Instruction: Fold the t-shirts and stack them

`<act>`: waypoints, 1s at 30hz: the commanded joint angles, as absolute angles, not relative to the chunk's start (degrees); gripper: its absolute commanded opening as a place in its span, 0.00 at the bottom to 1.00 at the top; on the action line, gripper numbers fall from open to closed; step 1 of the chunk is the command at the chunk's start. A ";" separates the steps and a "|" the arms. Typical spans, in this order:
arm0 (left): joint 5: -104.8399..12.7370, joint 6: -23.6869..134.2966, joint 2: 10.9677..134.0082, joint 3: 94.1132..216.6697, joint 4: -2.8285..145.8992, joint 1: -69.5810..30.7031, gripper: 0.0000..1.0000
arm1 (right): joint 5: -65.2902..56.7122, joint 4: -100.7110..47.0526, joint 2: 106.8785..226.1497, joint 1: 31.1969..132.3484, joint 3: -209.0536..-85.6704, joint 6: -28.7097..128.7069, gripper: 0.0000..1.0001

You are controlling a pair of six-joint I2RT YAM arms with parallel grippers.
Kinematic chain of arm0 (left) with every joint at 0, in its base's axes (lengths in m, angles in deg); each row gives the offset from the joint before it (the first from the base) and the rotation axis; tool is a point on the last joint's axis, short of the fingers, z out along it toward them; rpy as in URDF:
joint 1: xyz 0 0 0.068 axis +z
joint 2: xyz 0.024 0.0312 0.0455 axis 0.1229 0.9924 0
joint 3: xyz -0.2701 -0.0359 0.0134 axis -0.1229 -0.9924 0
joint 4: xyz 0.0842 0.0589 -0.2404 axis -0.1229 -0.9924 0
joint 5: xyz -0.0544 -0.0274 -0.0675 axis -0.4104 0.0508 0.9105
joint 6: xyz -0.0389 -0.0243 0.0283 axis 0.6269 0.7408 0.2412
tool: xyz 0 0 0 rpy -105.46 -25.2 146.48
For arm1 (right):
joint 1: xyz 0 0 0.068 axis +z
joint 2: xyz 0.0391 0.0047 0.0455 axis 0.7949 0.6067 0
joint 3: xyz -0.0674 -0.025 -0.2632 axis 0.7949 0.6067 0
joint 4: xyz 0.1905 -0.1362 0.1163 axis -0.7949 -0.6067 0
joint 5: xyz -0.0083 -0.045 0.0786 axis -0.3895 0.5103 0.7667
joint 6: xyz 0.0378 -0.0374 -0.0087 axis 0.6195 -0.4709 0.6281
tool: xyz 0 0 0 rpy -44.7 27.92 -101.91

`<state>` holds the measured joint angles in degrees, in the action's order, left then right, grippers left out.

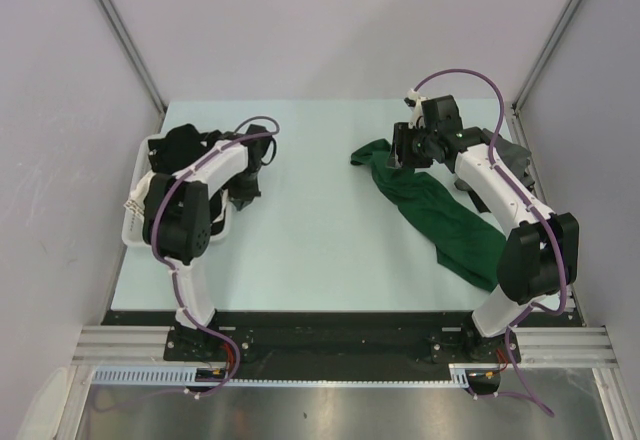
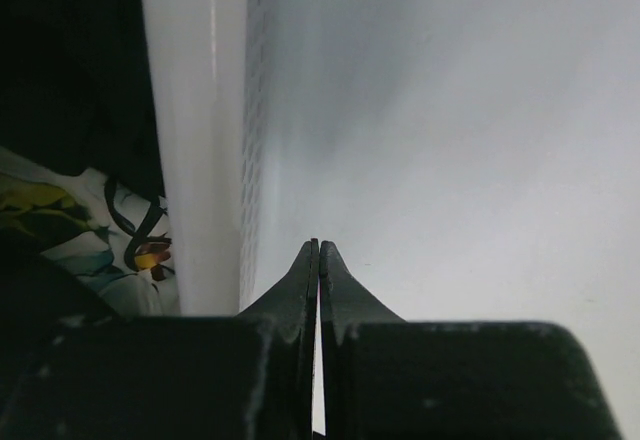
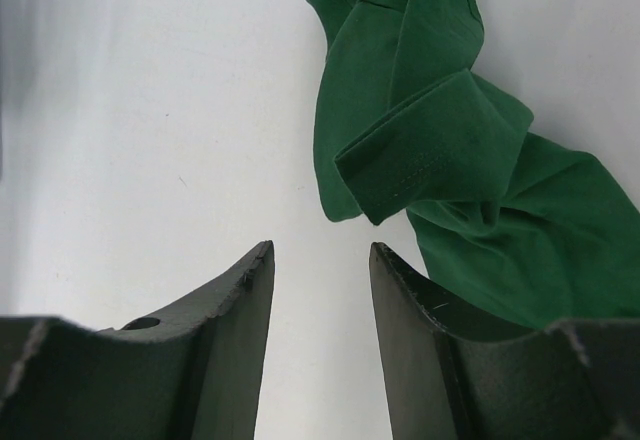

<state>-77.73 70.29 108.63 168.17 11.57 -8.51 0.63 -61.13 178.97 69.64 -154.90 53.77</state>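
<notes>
Far left, white basket (image 2: pixel 200 110) at the table's left edge; inside it black shirts (image 1: pixel 183 145) in a loose heap, plus a printed cloth (image 2: pixel 95 245) low against the wall; left gripper (image 2: pixel 318 255) just outside the basket wall, fingers pressed together with nothing showing between them; bare table (image 1: pixel 310 240) in the middle; right gripper (image 3: pixel 320 260) well above the table with jaws apart and empty, green shirt (image 3: pixel 430 140) just beyond and to the right of its tips, not touching; that shirt lies twisted in a long rope from centre-right towards the near right corner, one hemmed sleeve folded on top; soft, light, limp cotton, so it will sag and drag instead of holding shape; best pinched at a hem or a shoulder seam, one arm per corner, then pulled flat; behind the right arm a grey cloth (image 1: pixel 515 152), possibly another shirt, mostly hidden.
</notes>
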 commanded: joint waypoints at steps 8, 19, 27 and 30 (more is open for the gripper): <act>-81.03 70.89 104.13 165.40 10.81 -2.26 0.00 | 2.05 -60.16 179.92 69.34 -155.40 54.26 0.48; -81.20 69.57 104.48 165.66 11.16 -1.46 0.00 | 2.48 -60.16 180.00 69.34 -155.31 54.26 0.49; -80.86 69.92 104.75 165.49 11.42 -0.67 0.00 | 2.40 -60.16 180.18 69.34 -155.31 54.35 0.49; -81.21 69.92 104.75 165.57 11.34 -0.32 0.00 | 2.40 -60.16 180.27 69.34 -155.31 54.35 0.49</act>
<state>-78.21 70.23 106.84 165.50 11.63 -2.31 1.70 -61.13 180.00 69.64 -154.88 53.93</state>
